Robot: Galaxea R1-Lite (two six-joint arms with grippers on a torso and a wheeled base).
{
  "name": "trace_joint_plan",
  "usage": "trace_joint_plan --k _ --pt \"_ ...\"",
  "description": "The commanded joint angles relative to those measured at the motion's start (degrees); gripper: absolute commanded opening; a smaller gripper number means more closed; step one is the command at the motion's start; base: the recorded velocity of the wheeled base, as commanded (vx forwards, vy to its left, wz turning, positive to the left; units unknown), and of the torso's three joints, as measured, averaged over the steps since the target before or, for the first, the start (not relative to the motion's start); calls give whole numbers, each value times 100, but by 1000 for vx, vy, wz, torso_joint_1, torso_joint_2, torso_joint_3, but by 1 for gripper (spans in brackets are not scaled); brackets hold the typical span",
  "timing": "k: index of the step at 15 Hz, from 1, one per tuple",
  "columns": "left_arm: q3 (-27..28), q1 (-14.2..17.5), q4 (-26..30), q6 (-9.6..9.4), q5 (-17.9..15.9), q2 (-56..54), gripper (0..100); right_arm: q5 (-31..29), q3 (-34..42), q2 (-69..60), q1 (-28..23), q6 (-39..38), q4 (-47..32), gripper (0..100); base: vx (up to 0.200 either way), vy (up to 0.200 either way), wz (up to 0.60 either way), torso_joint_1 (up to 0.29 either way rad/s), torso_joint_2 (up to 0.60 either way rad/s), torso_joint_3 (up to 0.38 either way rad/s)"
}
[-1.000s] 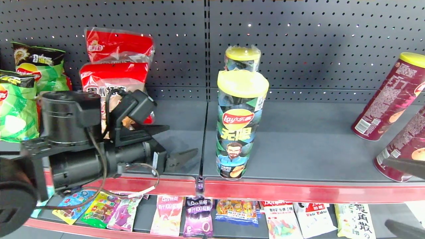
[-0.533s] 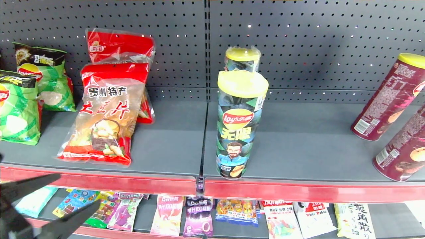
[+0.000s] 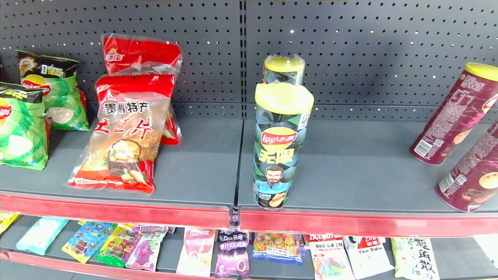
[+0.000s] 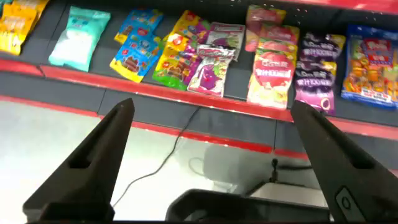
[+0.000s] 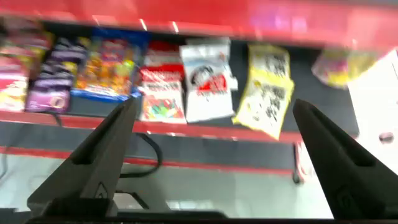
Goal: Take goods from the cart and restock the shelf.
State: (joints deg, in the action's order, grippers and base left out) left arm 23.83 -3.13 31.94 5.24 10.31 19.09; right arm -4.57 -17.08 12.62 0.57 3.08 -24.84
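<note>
Head view: the red bag (image 3: 120, 136), clear front showing potato slices, leans back on the shelf (image 3: 194, 171) between green chip bags (image 3: 23, 128) and a yellow-lidded can (image 3: 280, 147). Left wrist view: left gripper (image 4: 212, 106) wide open, empty, facing candy packets (image 4: 205, 59). Right wrist view: right gripper (image 5: 214, 104) open too, empty.

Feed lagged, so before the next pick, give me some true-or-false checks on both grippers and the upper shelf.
The left gripper is open and empty. True.
The right gripper holds a can. False: it is open and empty.
The front green can stands upright at the upper shelf's front edge. True.
The maroon cans stand upright. True.
</note>
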Motion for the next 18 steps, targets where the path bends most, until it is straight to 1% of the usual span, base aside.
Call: trace_joint_plan --k 1,2,3,4,5,6,7,8,9,10,11,12,13,14,15,16,18 --pt "-863 -73 -258 -120 -319 -1522 100 396 442 -1139 -101 8 94 100 0 0 0 0 0 0" --pt "-1003 -65 -513 -190 -416 -1470 100 624 442 -1262 -31 61 85 100 0 0 0 0 0 0" --pt "-1162 -65 -1164 -217 -618 -1461 100 536 469 -1253 -49 131 103 100 0 0 0 0 0 0" --pt "-1566 -65 -1867 -428 -1146 -1461 100 404 495 -1262 -40 96 129 100 0 0 0 0 0 0" --pt "-1882 -65 -2412 -656 -1471 -1461 100 396 548 -1262 -49 87 322 100 0 0 0 0 0 0" --pt "-2207 -65 -3088 -823 -1840 -1461 100 484 759 -1262 -49 96 999 100 0 0 0 0 0 0" --pt "-2313 -65 -3326 -841 -2051 -1452 100 624 899 -1262 -40 87 1368 100 0 0 0 0 0 0" --pt "-2357 -65 -3440 -788 -2200 -1452 100 1204 1356 -1262 -49 166 2194 100 0 0 0 0 0 0" --pt "-2357 -65 -3440 -682 -2095 -1452 100 1231 1708 -1262 -49 193 2827 100 0 0 0 0 0 0" --pt "-2366 -65 -3449 -700 -1743 -1452 100 1169 1708 -1253 -49 87 2854 100 0 0 0 0 0 0" --pt "-2374 -65 -3352 -762 -996 -1461 100 1046 1629 -1262 -49 -36 2599 100 0 0 0 0 0 0" --pt "-2366 41 -3159 -665 -847 -1514 100 861 1602 -1262 -49 -10 2572 100 0 0 0 0 0 0" --pt "-2366 287 -3185 -647 -873 -1804 100 554 1611 -1262 -49 78 2590 100 0 0 0 0 0 0" --pt "-2366 305 -3185 -647 -908 -1909 100 360 1602 -1262 -49 87 2572 100 0 0 0 0 0 0" --pt "-2366 305 -3176 -568 -1233 -1909 100 334 1602 -1253 -40 52 2572 100 0 0 0 0 0 0" --pt "-2366 305 -3176 -559 -1304 -1909 100 492 1699 -1262 -49 -62 2520 100 0 0 0 0 0 0" --pt "-2366 305 -3176 -559 -1304 -1909 100 510 1708 -1262 -40 -62 2502 100 0 0 0 0 0 0"
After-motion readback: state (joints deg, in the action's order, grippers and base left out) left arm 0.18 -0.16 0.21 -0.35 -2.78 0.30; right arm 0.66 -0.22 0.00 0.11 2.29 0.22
